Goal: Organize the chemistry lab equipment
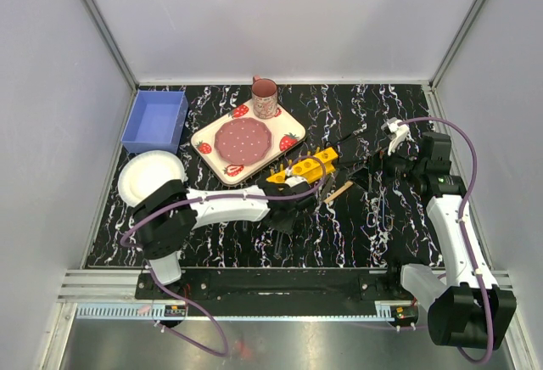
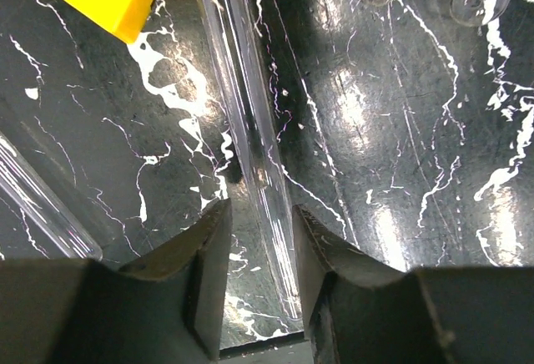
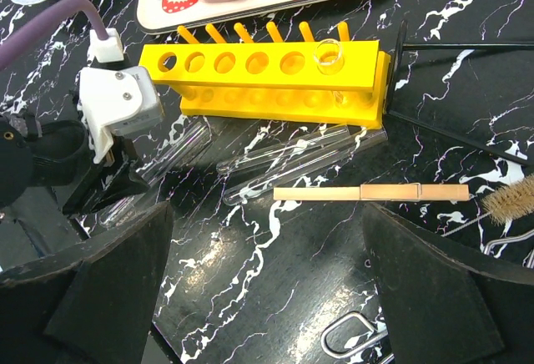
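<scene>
A clear tube [image 2: 250, 130] lies flat on the black marbled table and runs between the fingers of my left gripper [image 2: 260, 214]. It sits close to the right finger, with a strip of table showing on the left side, so the jaws are narrowed but apart. The yellow rack [image 3: 267, 80] stands just beyond, with one tube [image 3: 329, 55] upright in a hole. More tubes [image 3: 284, 159] lie in front of it. My right gripper [image 3: 267, 239] hangs wide open and empty above the table near a wooden clip [image 3: 371, 192].
A bristle brush [image 3: 509, 201], thin dark rods [image 3: 467, 47] and a wire loop [image 3: 350, 335] lie to the right. Behind the rack are the strawberry plate [image 1: 246, 141] and pink mug [image 1: 264, 97]. A blue bin [image 1: 155, 120] and white paper plate [image 1: 150, 175] sit at the left.
</scene>
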